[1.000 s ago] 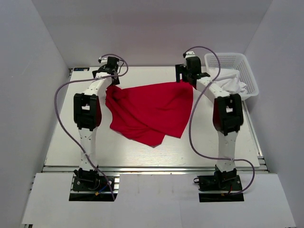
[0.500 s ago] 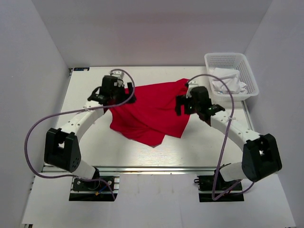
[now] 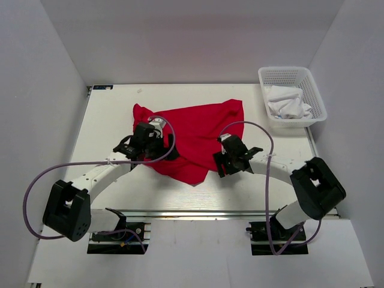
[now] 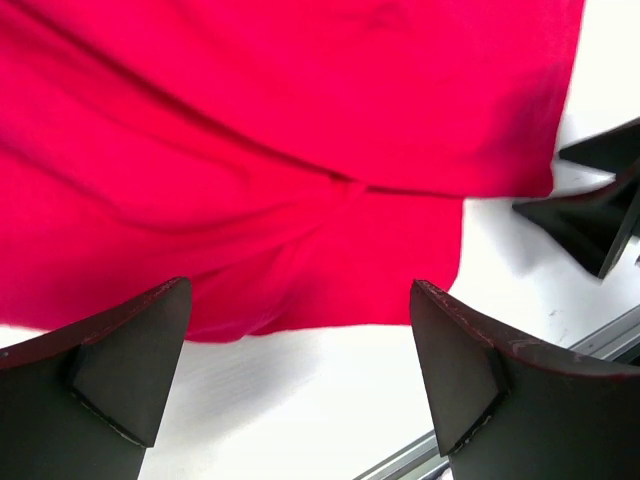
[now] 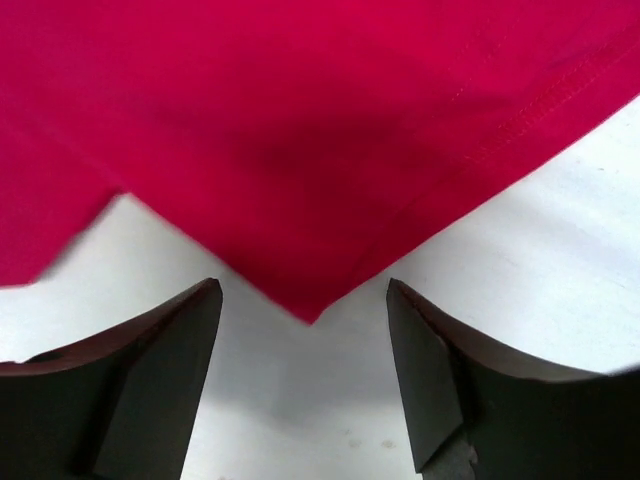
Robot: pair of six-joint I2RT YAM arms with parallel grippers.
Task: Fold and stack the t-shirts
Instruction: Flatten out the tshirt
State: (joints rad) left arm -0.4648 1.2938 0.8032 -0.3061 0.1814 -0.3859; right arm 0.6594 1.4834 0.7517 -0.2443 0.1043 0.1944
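Red thin-fabric short-sleeved t-shirt (image 3: 198, 129) lies rumpled mid-way across white table (image 3: 108, 120). Probably light and limp, so take it at hemmed near corners. Left gripper (image 4: 298, 300) gapes over near hem, empty. Right gripper (image 5: 305, 288) straddles near corner, jaws apart, holding nothing.

both arms low; l tool (image 4: 300, 300), r tool (image 5: 305, 290) jaws apart

Left wrist: t-shirt (image 4: 300, 150) runs off top and left edges; left gripper (image 4: 300, 290) fingers (image 4: 120, 370) cut by bottom edge.
Right wrist: right gripper (image 5: 304, 290) fingers likewise cut; t-shirt's left part blurred.
Top view: both grippers hide parts of t-shirt's near edge.
White cloth (image 3: 288, 103) in basket (image 3: 312, 81) crumpled, kind unclear.
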